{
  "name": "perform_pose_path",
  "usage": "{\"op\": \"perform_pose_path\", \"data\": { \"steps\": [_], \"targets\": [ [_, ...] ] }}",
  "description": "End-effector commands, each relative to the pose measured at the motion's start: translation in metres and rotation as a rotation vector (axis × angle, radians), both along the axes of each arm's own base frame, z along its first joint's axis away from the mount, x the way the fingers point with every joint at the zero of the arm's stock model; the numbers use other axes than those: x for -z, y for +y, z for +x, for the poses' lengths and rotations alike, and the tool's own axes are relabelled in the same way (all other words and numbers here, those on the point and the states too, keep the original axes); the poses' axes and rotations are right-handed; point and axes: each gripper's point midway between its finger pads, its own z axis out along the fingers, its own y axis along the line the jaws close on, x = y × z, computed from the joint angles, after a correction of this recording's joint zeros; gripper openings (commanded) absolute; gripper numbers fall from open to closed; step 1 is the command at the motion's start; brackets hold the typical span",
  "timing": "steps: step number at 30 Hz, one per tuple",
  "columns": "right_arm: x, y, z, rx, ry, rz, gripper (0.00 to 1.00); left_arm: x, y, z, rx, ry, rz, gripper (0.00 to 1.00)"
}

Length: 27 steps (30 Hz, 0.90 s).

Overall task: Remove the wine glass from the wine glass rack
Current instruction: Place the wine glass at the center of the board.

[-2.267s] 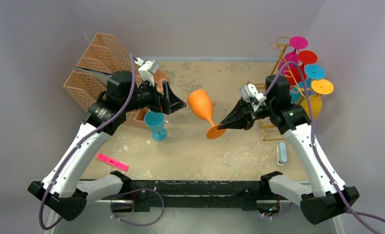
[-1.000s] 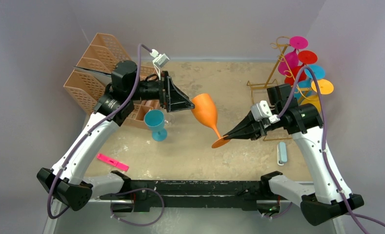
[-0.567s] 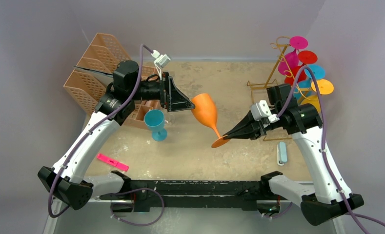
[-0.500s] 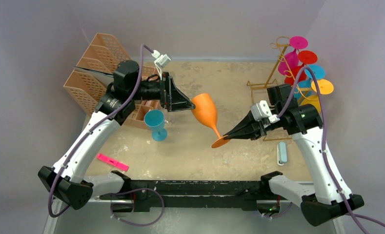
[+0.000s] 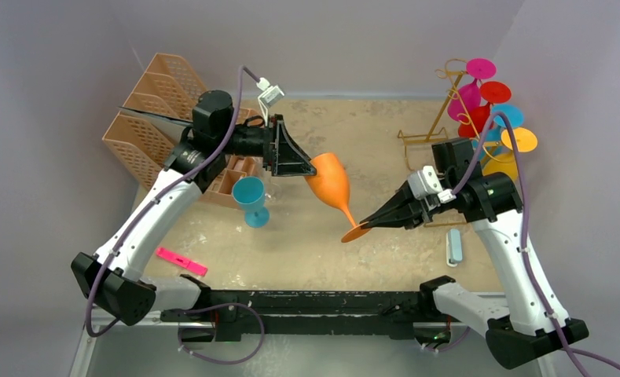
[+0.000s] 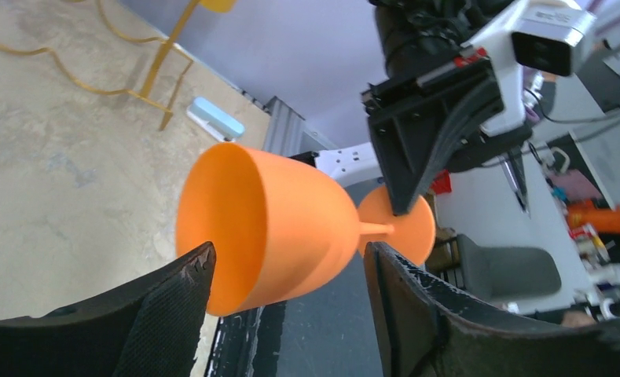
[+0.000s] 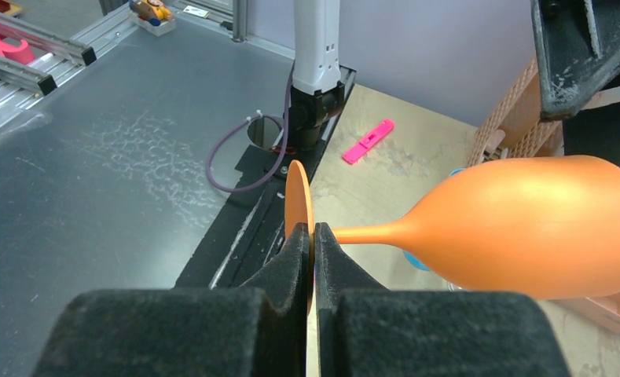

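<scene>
Table [image 5: 385, 133]: the sandy top has its widest bare patch in the middle and towards the back. That is probably the safest room for moving the glass.
Organiser [image 5: 145, 102]: it sits at the back left, just behind the left arm, so there is little room to pull back that way.
Rack [image 5: 445, 106]: it stands at the back right with several coloured glasses [image 5: 495, 93] hanging on it, close behind the right arm's elbow. A wide swing there could knock them.
Left gripper [image 5: 306, 161]: the jaws are apart and straddle the bowl of the orange glass. In the wrist view one finger [image 6: 165, 314] is at the rim and the other stands off the bowl. A slow, square close on the widest part looks best, because the smooth round bowl may squirt out.
Right gripper [image 7: 313, 236]: it is clamped on the thin edge of the foot. This is a slight hold, so it should not let go before the left grip is firm.
Orange glass [image 5: 330, 184]: it is off the rack, in the air over mid-table, lying tilted between the two grippers.
Blue glass [image 5: 249, 196]: it stands upright just below the left gripper, so any lowering should go clear of it.
Pink piece [image 5: 181, 261] and pale blue piece [image 5: 453, 246]: they lie near the front edge, well apart from the handover.
</scene>
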Motion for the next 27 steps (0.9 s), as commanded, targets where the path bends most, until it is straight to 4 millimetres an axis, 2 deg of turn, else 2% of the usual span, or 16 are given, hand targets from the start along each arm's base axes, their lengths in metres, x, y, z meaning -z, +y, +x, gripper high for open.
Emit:
{"op": "perform_pose_path", "data": {
  "steps": [1,6,8,10,18,24,27],
  "targets": [
    [-0.006,0.001,-0.004,-0.029,-0.005,0.037,0.0,-0.022,-0.001,-0.033,0.201,-0.075,-0.087,0.65],
    [-0.005,0.002,-0.003,-0.03,-0.005,0.037,0.0,-0.023,-0.002,-0.06,0.303,-0.122,-0.098,0.62],
    [-0.006,0.002,-0.002,-0.031,-0.007,0.039,0.0,-0.022,-0.003,-0.065,0.326,-0.125,-0.1,0.57],
    [-0.006,0.002,-0.001,-0.029,-0.011,0.037,0.0,-0.022,-0.003,-0.066,0.329,-0.124,-0.099,0.48],
    [0.0,0.002,0.003,-0.002,-0.005,-0.004,0.0,-0.025,0.0,-0.067,0.299,-0.156,-0.092,0.0],
    [0.004,0.001,0.0,-0.007,0.022,-0.004,0.0,-0.036,0.002,-0.072,0.29,-0.192,-0.108,0.0],
    [0.009,0.0,0.004,0.025,0.005,-0.041,0.0,-0.035,0.002,-0.067,0.244,-0.185,-0.103,0.0]
  ]
}}
